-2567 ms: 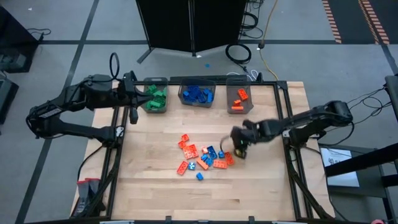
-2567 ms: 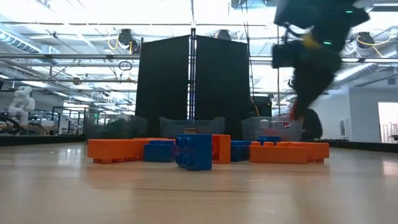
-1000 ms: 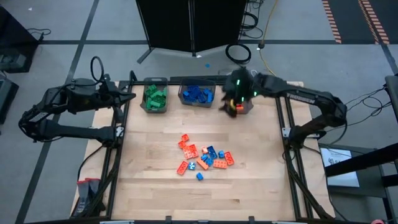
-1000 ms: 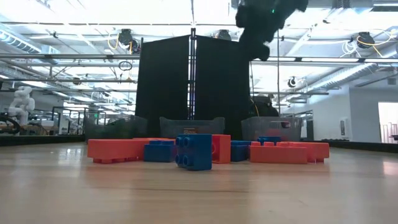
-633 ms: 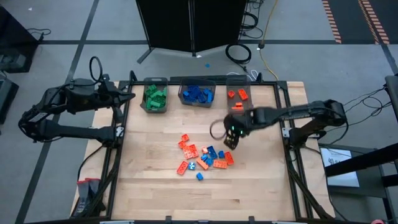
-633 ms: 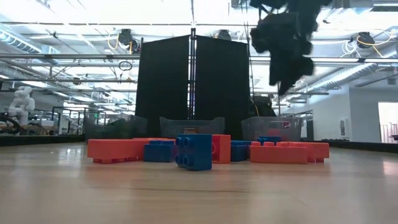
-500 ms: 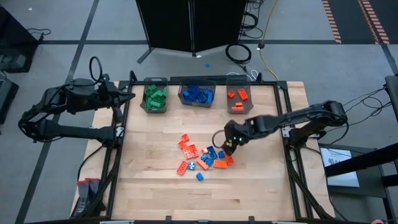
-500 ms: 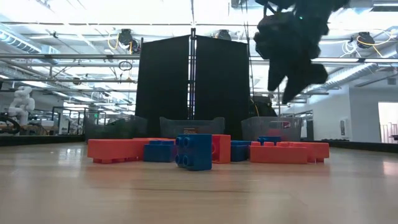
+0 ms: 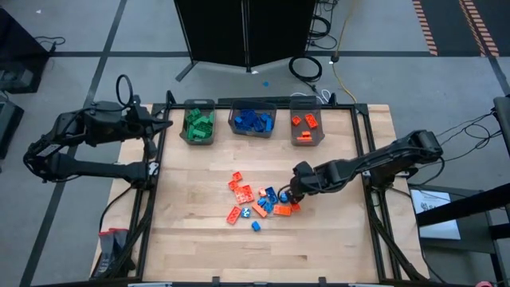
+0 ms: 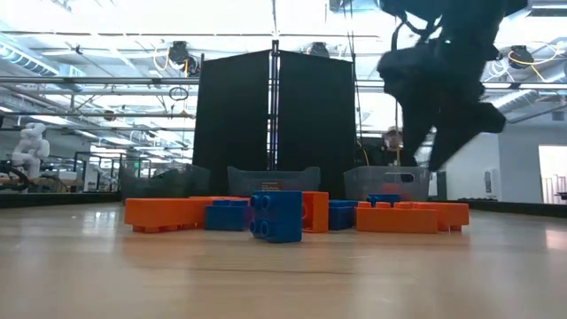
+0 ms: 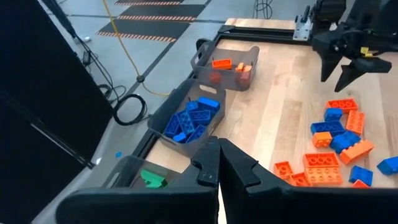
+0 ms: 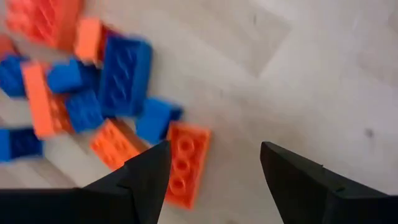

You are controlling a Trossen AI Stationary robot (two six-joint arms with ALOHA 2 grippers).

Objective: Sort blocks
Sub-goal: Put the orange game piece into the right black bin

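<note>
Your right pincer (image 9: 292,192) has swung back from the orange bin (image 9: 306,128) to the pile's 3 o'clock edge, open and empty. Drop it straight over the orange brick (image 12: 184,163) and close. Left pincer (image 9: 165,123) waits, shut.

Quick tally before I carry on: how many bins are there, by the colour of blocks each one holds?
Green-block bin: 1
Blue-block bin: 1
Orange-block bin: 1
Total: 3 bins
</note>
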